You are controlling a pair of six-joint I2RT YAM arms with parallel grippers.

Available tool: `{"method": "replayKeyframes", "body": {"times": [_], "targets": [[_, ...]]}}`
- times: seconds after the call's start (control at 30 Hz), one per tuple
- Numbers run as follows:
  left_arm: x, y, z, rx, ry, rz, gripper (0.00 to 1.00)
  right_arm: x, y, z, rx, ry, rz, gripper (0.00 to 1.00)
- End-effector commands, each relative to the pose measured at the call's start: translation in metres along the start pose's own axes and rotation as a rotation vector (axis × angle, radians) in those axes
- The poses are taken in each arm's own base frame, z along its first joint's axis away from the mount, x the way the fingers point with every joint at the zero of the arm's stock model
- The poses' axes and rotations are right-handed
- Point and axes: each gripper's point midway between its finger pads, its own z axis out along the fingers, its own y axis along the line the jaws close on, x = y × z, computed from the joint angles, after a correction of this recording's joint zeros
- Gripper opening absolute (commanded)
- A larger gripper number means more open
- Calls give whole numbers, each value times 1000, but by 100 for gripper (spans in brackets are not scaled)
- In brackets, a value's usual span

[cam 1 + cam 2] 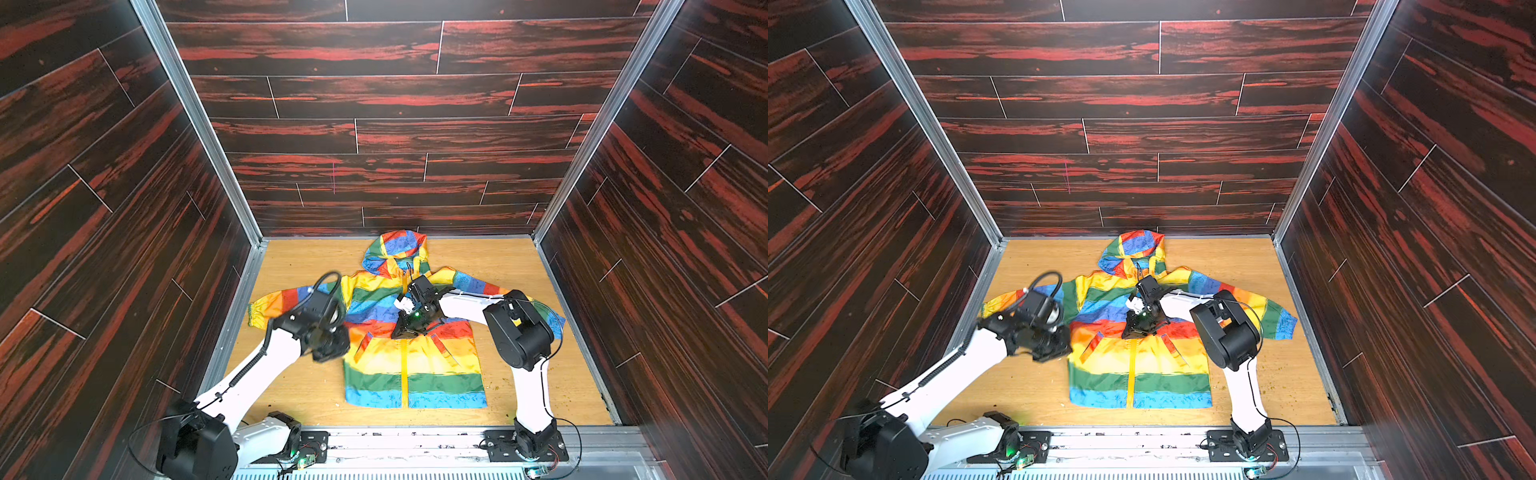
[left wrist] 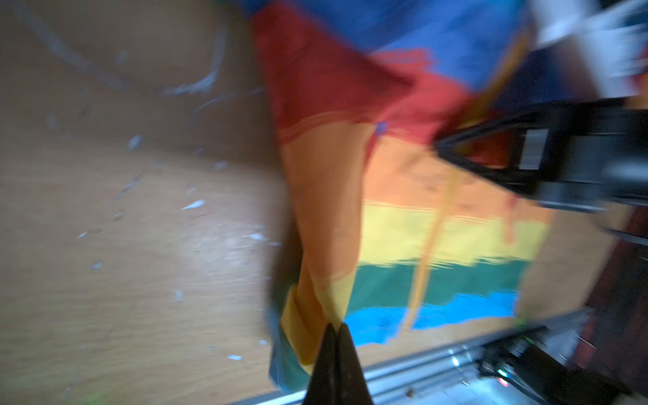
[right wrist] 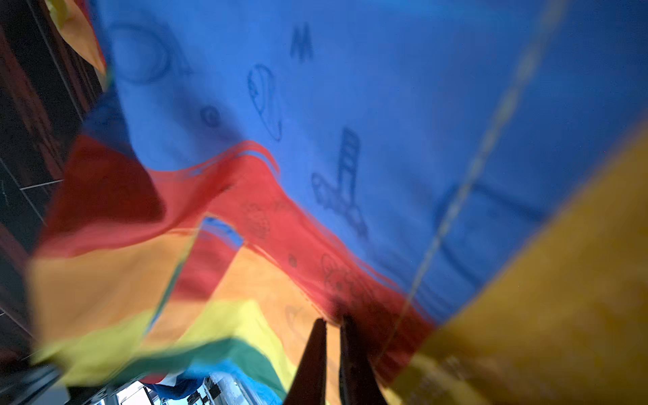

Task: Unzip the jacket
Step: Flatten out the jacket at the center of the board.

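Note:
The rainbow-striped jacket (image 1: 436, 374) (image 1: 1163, 374) lies flat, front up, on the wooden table, with its hood toward the back wall. Its yellow zipper (image 1: 404, 374) (image 1: 1131, 374) is closed from the hem up to my right gripper (image 1: 401, 334) (image 1: 1129, 336). That gripper sits over the red chest stripe, its dark fingers (image 3: 312, 350) nearly together on the fabric beside the zipper line (image 3: 456, 200). What lies between them is blurred. My left gripper (image 1: 338, 353) (image 2: 336, 328) is shut, pinching a lifted fold of the jacket's (image 2: 438, 228) left side edge.
Dark red wood-patterned walls close in the left, back and right sides. The bare table (image 1: 299, 390) shows left of the jacket, with small crumbs (image 1: 498, 386) at the right. A metal rail (image 1: 415, 440) with both arm bases runs along the front edge.

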Motion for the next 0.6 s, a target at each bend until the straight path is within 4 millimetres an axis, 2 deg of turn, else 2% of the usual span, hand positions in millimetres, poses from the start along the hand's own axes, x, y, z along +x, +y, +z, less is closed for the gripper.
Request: {"method": "replayKeyframes", "body": {"times": [0.0, 0.07, 0.1, 0.27, 0.37, 0.4, 0.43, 0.5, 0.57], "targets": [[7, -31, -11, 97, 76, -34, 0, 5, -31, -7, 90, -16, 71, 13], [-3, -44, -6, 141, 73, -28, 0, 5, -35, -10, 92, -24, 82, 13], [-7, -38, -3, 98, 60, -18, 0, 5, -36, -11, 94, -27, 86, 13], [-7, 65, 8, -359, 57, -67, 0, 5, -35, -19, 97, -43, 79, 13], [-2, 112, 20, -499, 53, -98, 49, 3, -31, -21, 85, -45, 71, 13], [-2, 120, 20, -522, 45, -109, 64, 4, -29, -21, 77, -42, 65, 13], [-5, 129, 11, -570, 2, -118, 75, 4, -25, -23, 68, -48, 50, 12], [-15, 137, -9, -624, -104, -126, 87, 2, -14, -33, 57, -79, 6, 12], [-28, 140, -27, -658, -210, -100, 88, -1, -1, -45, 40, -124, -48, 12]]}}
